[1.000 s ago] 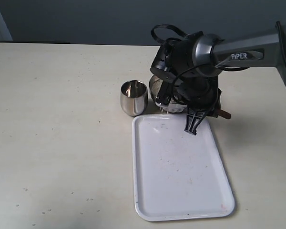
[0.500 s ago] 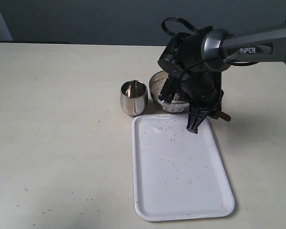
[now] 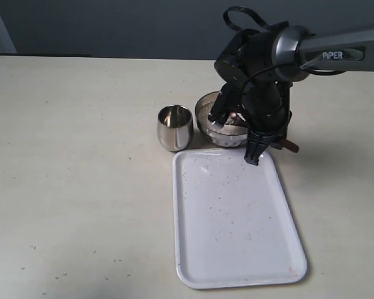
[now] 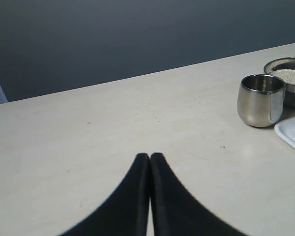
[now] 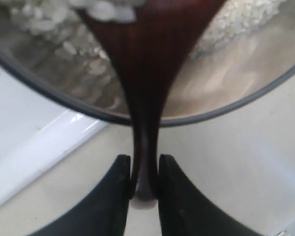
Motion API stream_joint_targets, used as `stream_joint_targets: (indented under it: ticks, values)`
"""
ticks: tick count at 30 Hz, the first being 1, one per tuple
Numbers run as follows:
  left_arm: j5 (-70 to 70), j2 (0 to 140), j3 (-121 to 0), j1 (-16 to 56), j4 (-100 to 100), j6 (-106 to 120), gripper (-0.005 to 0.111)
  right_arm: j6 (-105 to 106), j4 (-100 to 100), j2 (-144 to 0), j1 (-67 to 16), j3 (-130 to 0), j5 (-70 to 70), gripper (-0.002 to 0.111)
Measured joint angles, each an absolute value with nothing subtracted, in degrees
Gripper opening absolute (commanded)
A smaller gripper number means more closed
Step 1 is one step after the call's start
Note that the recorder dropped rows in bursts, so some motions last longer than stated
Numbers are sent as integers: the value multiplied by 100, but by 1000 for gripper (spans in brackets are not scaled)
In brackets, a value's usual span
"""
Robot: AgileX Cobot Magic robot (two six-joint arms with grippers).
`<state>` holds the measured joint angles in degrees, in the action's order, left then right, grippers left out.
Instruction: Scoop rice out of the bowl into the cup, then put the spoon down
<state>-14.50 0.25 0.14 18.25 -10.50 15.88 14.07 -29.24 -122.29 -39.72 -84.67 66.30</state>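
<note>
The steel cup point(image 3: 174, 126) stands upright left of the ribbed steel bowl point(image 3: 207, 107), which holds white rice point(image 4: 292, 76). My right gripper point(image 3: 253, 154) hangs at the bowl's near right side, above the tray's far edge. In the right wrist view it point(image 5: 145, 184) is shut on the end of the dark wooden spoon point(image 5: 145, 73). The spoon's oval end lies inside the bowl point(image 5: 226, 110) among the rice point(image 5: 236, 19), with a few grains on it. The arm hides most of the spoon in the exterior view. My left gripper point(image 4: 150, 156) is shut and empty, above bare table left of the cup point(image 4: 260, 100).
A white rectangular tray point(image 3: 230, 218) lies just in front of the bowl and cup, its corner point(image 5: 24, 147) close to the spoon handle. Several loose grains dot the tray and the table. The left arm is outside the exterior view.
The right arm has shifted back and to the right, uncovering more of the bowl. More loose grains lie on the tray's far half. Cup, bowl and tray have stayed put.
</note>
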Motion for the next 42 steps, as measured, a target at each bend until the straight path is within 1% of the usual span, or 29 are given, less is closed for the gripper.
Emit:
stream_joint_targets:
  ticks: [11, 24, 42]
  values:
    - [-1450, 25, 14, 1825, -1050, 1588, 1, 1595, -2779, -12229, -3963, -8471, 6689, -1]
    - [-1450, 25, 14, 1825, -1050, 1588, 1, 1758, -2770, -12229, -3963, -8805, 6959, -1]
    - [-1450, 25, 14, 1825, -1050, 1588, 1, 1808, -2879, -12265, -4306, -9141, 6982, -1]
